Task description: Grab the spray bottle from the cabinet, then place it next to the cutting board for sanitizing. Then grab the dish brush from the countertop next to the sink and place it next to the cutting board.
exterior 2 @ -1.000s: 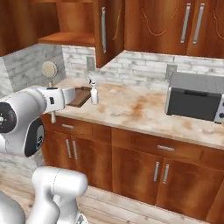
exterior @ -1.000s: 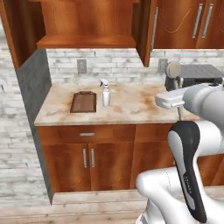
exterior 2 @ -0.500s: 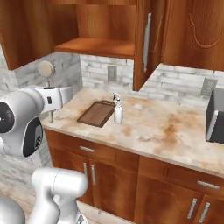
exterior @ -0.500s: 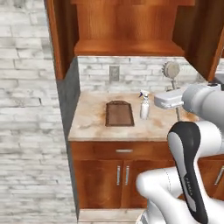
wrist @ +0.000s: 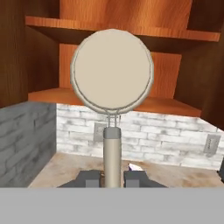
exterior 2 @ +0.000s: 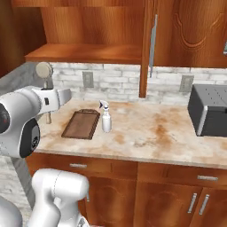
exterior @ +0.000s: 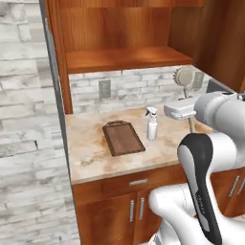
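Left base view: the spray bottle [exterior: 152, 123] stands just beside the cutting board [exterior: 123, 138] on the countertop [exterior: 91, 158], bare stone toward its front edge. Right base view: a dark appliance [exterior 2: 209, 110] sits far along the slab. Hand view: the gripper [wrist: 112, 178] is clamped on the dish brush [wrist: 112, 74] handle, head upright, seemingly well above the counter.

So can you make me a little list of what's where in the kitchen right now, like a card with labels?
spray bottle: standing upright on the countertop, just beside the cutting board
cutting board: lying flat, handle end toward the wall
dish brush: held up in the air, round head on top
end effector: shut on the dish brush handle
cabinet: door open, its plank shelf above the countertop
left to do: set the dish brush down next to the cutting board
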Tool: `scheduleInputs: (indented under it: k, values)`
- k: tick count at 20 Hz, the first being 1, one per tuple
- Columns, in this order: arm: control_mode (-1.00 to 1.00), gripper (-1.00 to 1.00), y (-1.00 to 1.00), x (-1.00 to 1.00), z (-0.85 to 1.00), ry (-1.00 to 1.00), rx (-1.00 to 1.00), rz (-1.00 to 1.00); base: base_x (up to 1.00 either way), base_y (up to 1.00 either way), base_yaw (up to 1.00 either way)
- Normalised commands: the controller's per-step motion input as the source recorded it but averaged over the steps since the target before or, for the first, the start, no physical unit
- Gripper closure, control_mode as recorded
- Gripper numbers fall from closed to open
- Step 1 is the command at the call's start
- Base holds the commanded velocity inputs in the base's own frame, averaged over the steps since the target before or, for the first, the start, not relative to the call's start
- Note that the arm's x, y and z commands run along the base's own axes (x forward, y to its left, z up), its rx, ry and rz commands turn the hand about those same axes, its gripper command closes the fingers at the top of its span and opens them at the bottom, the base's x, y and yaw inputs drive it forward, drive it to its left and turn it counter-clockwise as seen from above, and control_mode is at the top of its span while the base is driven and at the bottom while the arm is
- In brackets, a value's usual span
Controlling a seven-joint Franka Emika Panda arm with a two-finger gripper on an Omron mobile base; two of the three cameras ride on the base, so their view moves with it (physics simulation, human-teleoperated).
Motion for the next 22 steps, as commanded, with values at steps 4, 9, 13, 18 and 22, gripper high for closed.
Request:
scheduleInputs:
  k: [4, 9, 13, 18, 22]
  values:
    - [1.0, 1.0, 0.0, 0.0, 0.0, 0.0, 0.0, 0.0, 0.64, 0.69, -0.28]
    - [1.0, 1.0, 0.0, 0.0, 0.0, 0.0, 0.0, 0.0, 0.97, 0.0, -0.05]
    - [1.0, 1.0, 0.0, 0.0, 0.0, 0.0, 0.0, 0.0, 0.77, -0.15, 0.12]
    - [1.0, 1.0, 0.0, 0.0, 0.0, 0.0, 0.0, 0.0, 0.37, 0.0, 0.32]
    - [1.0, 1.0, 0.0, 0.0, 0.0, 0.0, 0.0, 0.0, 0.25, 0.0, 0.24]
